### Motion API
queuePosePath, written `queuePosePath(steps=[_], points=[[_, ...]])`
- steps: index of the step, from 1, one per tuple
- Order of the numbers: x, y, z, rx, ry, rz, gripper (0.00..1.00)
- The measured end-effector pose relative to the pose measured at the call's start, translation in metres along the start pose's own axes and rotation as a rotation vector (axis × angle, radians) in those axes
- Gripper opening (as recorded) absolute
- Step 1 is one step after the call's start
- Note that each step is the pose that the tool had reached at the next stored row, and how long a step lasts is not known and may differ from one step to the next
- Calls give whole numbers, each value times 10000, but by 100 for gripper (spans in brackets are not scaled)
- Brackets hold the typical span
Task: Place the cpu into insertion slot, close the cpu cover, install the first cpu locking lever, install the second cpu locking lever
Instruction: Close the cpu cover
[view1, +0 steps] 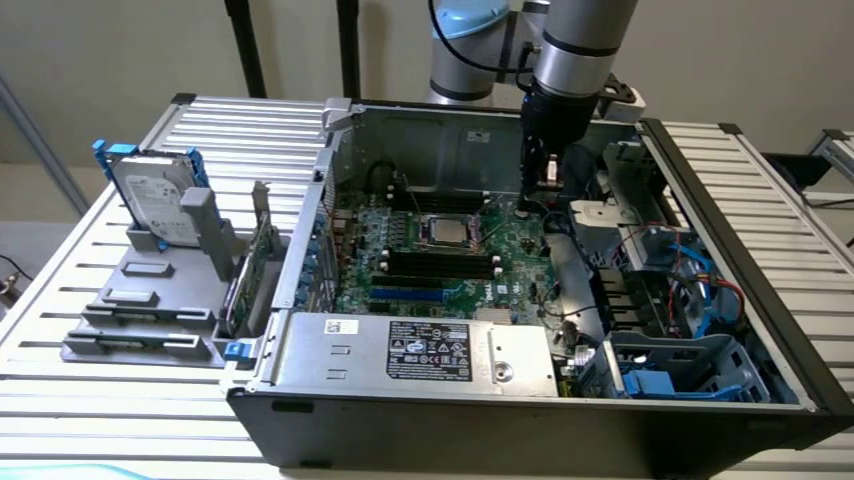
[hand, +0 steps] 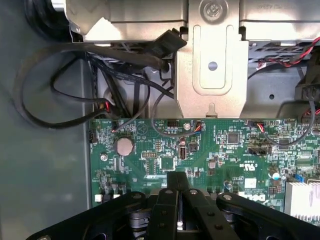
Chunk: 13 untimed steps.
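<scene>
From my remote station, the exterior view shows the open computer case (view1: 534, 440) lying on the slatted tabletop (view1: 774, 180), with the arm reaching down into it from above. The gripper (view1: 545, 200) hangs inside the case above the motherboard (view1: 514, 270), near the insertion slot (view1: 447, 232) and on the exterior view's right of it, apart from the slot. Inside the slot's metal rim I read a silvery square, the cpu (view1: 449, 231), seated in place. I cannot tell from this view whether the cpu cover is lowered over it, and the levers are too small to resolve. Black memory slots (view1: 434, 265) run just below the slot, and the labelled power supply (view1: 400, 350) sits at the near edge of the case. A hard drive (view1: 150, 200) stands upright in a grey holder on the tabletop, well apart on the exterior view's left. The wrist view supplies what the exterior view does not: the fingers (hand: 170, 192) are pressed together at the tips, with nothing visible between them. Beyond them lies green board with a round coin cell (hand: 124, 146), then a silver metal bracket (hand: 212, 65) and loops of black cable (hand: 55, 80) against the case wall.
</scene>
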<state>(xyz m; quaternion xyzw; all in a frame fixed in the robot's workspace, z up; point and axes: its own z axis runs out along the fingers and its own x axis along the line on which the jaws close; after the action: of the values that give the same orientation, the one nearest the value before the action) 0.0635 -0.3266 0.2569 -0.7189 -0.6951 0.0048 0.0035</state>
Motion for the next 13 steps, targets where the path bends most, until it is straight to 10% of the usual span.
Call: queuePosePath(steps=[7,13], points=[[-2,-117,108,43,-2,-26,11],[1,-150,109,791,-42,-29,11]])
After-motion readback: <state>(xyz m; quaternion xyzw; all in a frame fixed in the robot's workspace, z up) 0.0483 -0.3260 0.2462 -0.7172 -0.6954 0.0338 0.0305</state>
